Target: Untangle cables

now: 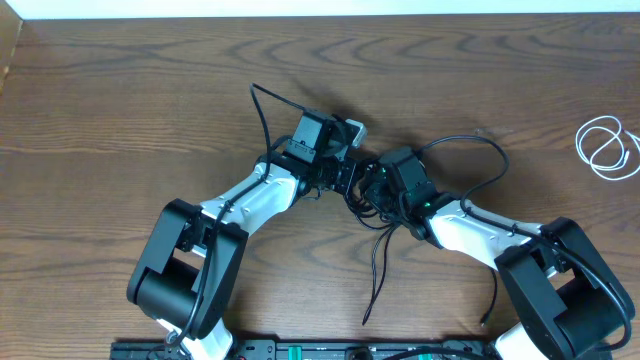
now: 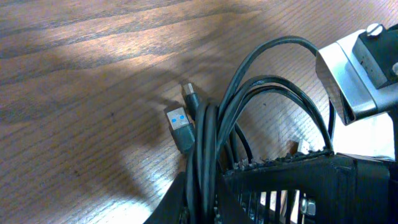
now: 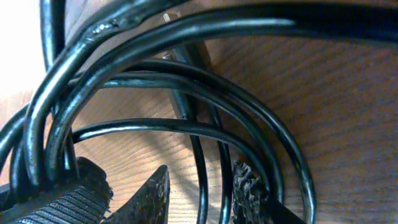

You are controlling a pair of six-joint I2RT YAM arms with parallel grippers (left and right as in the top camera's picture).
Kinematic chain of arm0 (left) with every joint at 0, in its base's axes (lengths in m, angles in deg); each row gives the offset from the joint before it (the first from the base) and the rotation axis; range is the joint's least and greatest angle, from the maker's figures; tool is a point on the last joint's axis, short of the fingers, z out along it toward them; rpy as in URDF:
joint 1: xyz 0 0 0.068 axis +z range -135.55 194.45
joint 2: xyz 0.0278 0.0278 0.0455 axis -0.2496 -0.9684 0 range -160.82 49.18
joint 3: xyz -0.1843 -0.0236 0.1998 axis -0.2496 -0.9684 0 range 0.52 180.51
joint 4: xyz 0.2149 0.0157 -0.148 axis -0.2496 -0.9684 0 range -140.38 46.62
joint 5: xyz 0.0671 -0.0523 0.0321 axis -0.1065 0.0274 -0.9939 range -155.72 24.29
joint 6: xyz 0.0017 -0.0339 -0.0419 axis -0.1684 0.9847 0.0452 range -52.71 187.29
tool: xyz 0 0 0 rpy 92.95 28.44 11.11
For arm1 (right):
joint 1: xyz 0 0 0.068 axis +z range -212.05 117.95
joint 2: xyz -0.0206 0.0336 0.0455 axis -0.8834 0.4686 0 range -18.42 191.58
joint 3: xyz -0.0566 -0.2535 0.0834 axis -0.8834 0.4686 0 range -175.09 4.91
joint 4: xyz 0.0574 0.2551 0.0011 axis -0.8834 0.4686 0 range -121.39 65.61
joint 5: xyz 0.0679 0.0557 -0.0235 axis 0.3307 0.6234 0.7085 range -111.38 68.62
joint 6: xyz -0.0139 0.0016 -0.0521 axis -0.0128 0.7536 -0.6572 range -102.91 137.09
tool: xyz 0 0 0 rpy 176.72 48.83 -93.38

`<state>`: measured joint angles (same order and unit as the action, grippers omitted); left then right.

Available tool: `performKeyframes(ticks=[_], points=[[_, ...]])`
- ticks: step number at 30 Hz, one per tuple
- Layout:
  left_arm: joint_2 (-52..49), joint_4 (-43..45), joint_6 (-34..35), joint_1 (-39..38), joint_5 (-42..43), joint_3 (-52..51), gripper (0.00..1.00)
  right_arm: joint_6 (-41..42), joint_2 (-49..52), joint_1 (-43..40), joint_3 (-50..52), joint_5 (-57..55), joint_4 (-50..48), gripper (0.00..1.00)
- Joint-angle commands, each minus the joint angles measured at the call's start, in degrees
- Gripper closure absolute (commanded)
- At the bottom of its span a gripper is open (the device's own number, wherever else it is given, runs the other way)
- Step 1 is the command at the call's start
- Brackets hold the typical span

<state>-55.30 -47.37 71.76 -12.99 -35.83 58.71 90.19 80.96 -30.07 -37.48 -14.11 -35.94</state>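
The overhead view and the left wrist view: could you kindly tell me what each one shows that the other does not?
Only overhead: the white cable coiled apart near the table's right edge, the left arm and right arm meeting mid-table, and a loose strand of the black cable trailing toward the robot's base. Only left wrist: a blue-tongued USB plug lying on the wood beside a smaller plug. Both: the bunched black cable on the wooden table.

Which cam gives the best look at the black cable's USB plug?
Left wrist: the plug sits unobstructed, blue insert showing. Overhead can't resolve it in the tangle; right wrist shows two dark plugs partly covered by black cable loops.
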Motion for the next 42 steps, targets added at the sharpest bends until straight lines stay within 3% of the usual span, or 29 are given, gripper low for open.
performKeyframes(ticks=[1,21,31,37,42], points=[[0.0,0.2,-0.3,0.1,1.0,0.2,0.92,0.8,1.9,0.0,0.1,0.0,0.5,0.7],[0.0,0.2,-0.3,0.1,1.0,0.2,0.92,1.4,9.4,1.6,0.1,4.7,-4.8,0.7],[0.0,0.2,-0.3,0.1,1.0,0.2,0.92,-1.9,9.4,1.5,0.1,4.7,-4.8,0.98],[0.0,0.2,-0.3,0.1,0.9,0.2,0.92,-12.0,9.3,1.3,0.1,8.2,-4.4,0.99],[0.0,0.2,-0.3,0.1,0.9,0.2,0.92,-14.1,8.4,1.3,0.1,9.4,-4.5,0.99]])
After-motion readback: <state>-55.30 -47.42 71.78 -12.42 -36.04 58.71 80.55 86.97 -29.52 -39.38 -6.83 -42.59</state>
